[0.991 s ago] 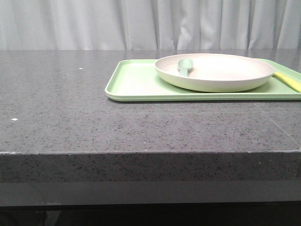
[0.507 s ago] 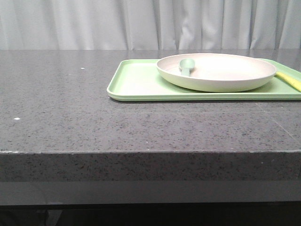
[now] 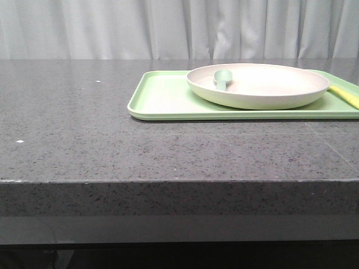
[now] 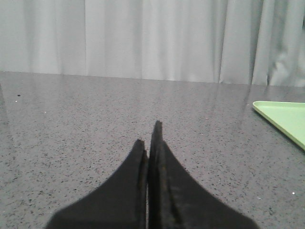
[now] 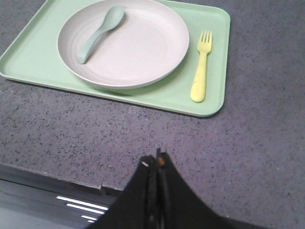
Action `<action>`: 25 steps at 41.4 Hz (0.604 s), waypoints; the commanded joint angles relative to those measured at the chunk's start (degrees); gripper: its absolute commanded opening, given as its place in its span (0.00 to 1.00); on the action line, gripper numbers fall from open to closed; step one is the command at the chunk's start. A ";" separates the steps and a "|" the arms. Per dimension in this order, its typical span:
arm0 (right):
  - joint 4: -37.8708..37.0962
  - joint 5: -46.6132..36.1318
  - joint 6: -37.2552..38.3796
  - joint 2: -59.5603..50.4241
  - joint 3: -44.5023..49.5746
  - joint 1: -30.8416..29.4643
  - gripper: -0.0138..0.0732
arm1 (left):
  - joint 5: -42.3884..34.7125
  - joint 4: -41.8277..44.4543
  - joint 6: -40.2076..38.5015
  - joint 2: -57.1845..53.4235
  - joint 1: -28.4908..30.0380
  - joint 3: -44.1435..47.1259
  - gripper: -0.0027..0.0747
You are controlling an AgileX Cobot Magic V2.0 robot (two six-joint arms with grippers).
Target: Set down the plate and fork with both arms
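The cream-beige plate (image 3: 258, 85) sits on a light-green tray (image 3: 162, 101) at the right of the table, with a sage-green spoon (image 3: 222, 78) lying in it. The right wrist view shows the plate (image 5: 138, 47), the spoon (image 5: 97, 34) and the pale-yellow fork (image 5: 201, 67) lying on the tray (image 5: 28, 59) beside the plate. The fork's end shows at the front view's right edge (image 3: 345, 95). My right gripper (image 5: 155, 160) is shut and empty, near the table's front edge, short of the tray. My left gripper (image 4: 148, 136) is shut and empty, low over bare table left of the tray (image 4: 283, 117).
The dark speckled table (image 3: 84, 123) has its front edge (image 3: 168, 182) close to the camera. A white curtain (image 3: 168, 28) hangs behind the table. Neither arm shows in the front view.
Between one second and half a second ago the whole front view shifted slightly to the right; since then nothing has moved.
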 commanded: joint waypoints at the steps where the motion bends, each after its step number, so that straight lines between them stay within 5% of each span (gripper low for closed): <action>1: -3.63 -7.77 -1.34 -1.88 0.73 0.05 0.08 | -5.17 0.10 -0.37 -1.32 0.07 0.14 0.01; 14: -4.09 -43.35 -1.34 -17.99 29.83 -0.07 0.08 | -5.17 0.10 -0.37 -1.32 0.07 0.14 0.01; 25: -0.19 -53.57 -1.34 -30.57 45.74 -4.39 0.08 | -5.17 0.10 -0.37 -1.32 0.07 0.14 0.01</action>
